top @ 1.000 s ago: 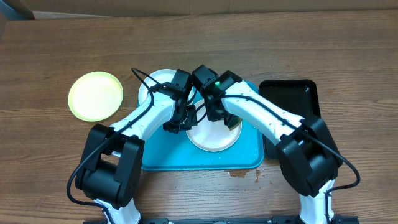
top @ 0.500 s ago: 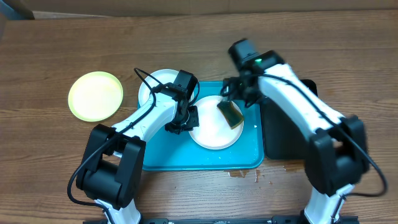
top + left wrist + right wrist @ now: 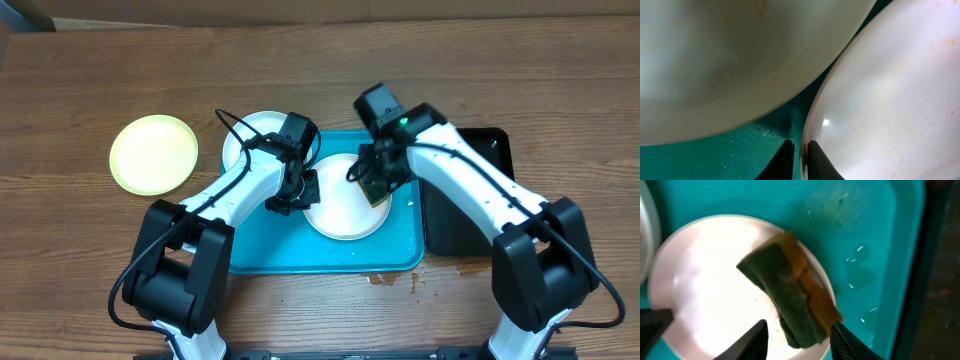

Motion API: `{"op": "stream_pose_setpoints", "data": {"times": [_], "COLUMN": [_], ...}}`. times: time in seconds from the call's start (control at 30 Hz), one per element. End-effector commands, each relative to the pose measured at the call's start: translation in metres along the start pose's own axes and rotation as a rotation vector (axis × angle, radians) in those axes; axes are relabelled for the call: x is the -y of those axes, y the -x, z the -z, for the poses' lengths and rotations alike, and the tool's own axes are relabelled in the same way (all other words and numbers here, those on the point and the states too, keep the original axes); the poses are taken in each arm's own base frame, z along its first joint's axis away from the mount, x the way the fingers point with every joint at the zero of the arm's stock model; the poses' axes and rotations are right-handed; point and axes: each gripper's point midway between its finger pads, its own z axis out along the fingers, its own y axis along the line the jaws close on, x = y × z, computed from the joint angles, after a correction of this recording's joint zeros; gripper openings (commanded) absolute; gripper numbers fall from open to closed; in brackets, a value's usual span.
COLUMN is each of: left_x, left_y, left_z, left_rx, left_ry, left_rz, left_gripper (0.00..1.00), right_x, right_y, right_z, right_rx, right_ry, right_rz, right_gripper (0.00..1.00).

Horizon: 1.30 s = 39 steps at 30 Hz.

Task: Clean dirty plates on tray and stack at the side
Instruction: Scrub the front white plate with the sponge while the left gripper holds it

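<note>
A white plate [image 3: 340, 210] lies in the middle of the turquoise tray [image 3: 260, 250]. My left gripper [image 3: 297, 196] is shut on its left rim; the left wrist view shows the jaws [image 3: 799, 156] pinching the rim of this plate [image 3: 890, 100]. A green and yellow sponge [image 3: 374, 187] lies on the plate's right edge. My right gripper [image 3: 374, 168] hovers over it, open, its fingers [image 3: 800, 339] either side of the sponge [image 3: 790, 290]. A second white plate [image 3: 250, 138] overlaps the tray's back left corner. The yellow-green plate [image 3: 153, 153] lies on the table to the left.
A black tray [image 3: 465, 150] lies right of the turquoise tray, under my right arm. Water drops wet the turquoise tray [image 3: 865, 240]. A small brown spill [image 3: 385, 280] marks the table at the tray's front edge.
My right gripper left the sponge on the plate, swung up and back to the right, and has now come back above the sponge. My left gripper has stayed on the rim.
</note>
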Motion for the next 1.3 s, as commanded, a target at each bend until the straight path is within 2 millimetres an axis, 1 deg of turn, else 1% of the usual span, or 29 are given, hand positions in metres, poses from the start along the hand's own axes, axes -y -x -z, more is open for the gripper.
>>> {"op": "stream_pose_setpoints", "data": {"times": [0.0,0.13,0.17,0.2,0.27,0.33,0.37,0.53,0.6,0.67,0.73,0.87,1.07,1.27], "left_x": [0.007,0.007,0.007,0.007,0.007,0.007,0.007,0.007,0.007,0.008,0.008,0.008,0.009,0.009], "left_y": [0.005,0.005,0.005,0.005,0.005,0.005,0.005,0.005,0.006,0.006,0.006,0.007,0.008,0.008], "left_z": [0.004,0.004,0.004,0.004,0.004,0.004,0.004,0.004,0.004,0.004,0.004,0.004,0.004,0.004], "left_rx": [0.015,0.015,0.015,0.015,0.015,0.015,0.015,0.018,0.02,0.021,0.022,0.026,0.027,0.028], "left_ry": [-0.014,-0.014,-0.013,-0.014,-0.014,-0.014,-0.014,-0.015,-0.016,-0.017,-0.017,-0.02,-0.021,-0.021], "left_rz": [-0.01,-0.01,-0.01,-0.01,-0.01,-0.01,-0.01,-0.01,-0.01,-0.01,-0.01,-0.011,-0.012,-0.012], "left_gripper": [0.13,0.13,0.13,0.13,0.13,0.13,0.13,0.12,0.09,0.06,0.04,0.04,0.04,0.04], "right_x": [0.005,0.006,0.006,0.006,0.007,0.006,0.005,0.009,0.011,0.009,0.003,-0.016,-0.032,-0.058], "right_y": [-0.004,-0.006,-0.007,-0.008,-0.011,-0.014,-0.015,-0.023,-0.029,-0.035,-0.042,-0.051,-0.053,-0.052], "right_z": [-0.014,-0.034,-0.036,-0.04,-0.047,-0.052,-0.054,-0.062,-0.067,-0.073,-0.078,-0.076,-0.073,-0.065], "right_rx": [0.022,0.036,0.035,0.025,0.008,-0.009,-0.013,-0.051,-0.078,-0.115,-0.15,-0.207,-0.231,-0.255], "right_ry": [-0.031,-0.023,-0.024,-0.029,-0.033,-0.032,-0.035,-0.055,-0.065,-0.049,-0.015,0.1,0.197,0.352], "right_rz": [0.026,0.026,0.026,0.026,0.027,0.029,0.028,-0.006,-0.019,-0.019,-0.014,0.023,0.008,0.008], "right_gripper": [0.42,0.41,0.41,0.38,0.26,0.09,0.04,0.04,0.04,0.04,0.04,0.04,0.04,0.04]}}
